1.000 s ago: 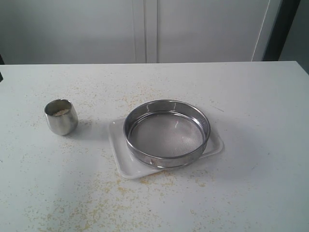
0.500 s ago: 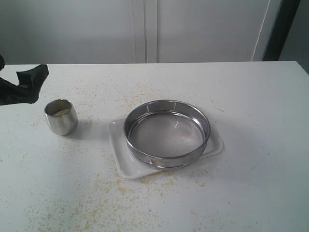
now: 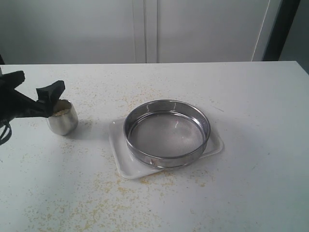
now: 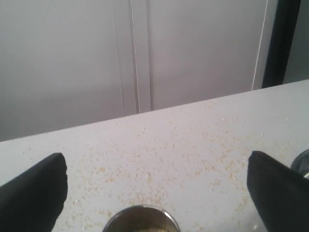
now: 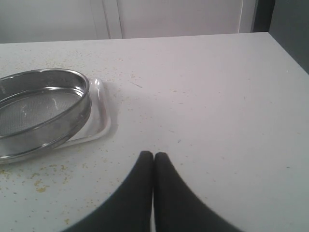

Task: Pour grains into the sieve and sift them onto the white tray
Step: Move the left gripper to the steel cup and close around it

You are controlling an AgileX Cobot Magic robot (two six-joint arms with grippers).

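**Left claw (image 4: 154, 193) at the cup (image 3: 63, 124)**

Left claw spread wide, not touching the cup. Grains (image 3: 61, 112) inside, more strewn over table (image 3: 251, 96). Sieve (image 3: 166, 133) sits on white tray (image 3: 120, 166). Right claw (image 5: 153, 162) clenched, empty, away from tray.

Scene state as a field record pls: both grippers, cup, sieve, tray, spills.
left gripper: open, fingers spread either side of the small rounded steel cup; contact unclear
right gripper: shut, holding nothing, apart from the sieve
grains: pale heap inside the cup
sieve: wide round steel mesh sieve, resting on the tray, mesh looks empty
tray: shallow white rectangular tray, under the sieve
table: white table, scattered yellow granules around cup and tray
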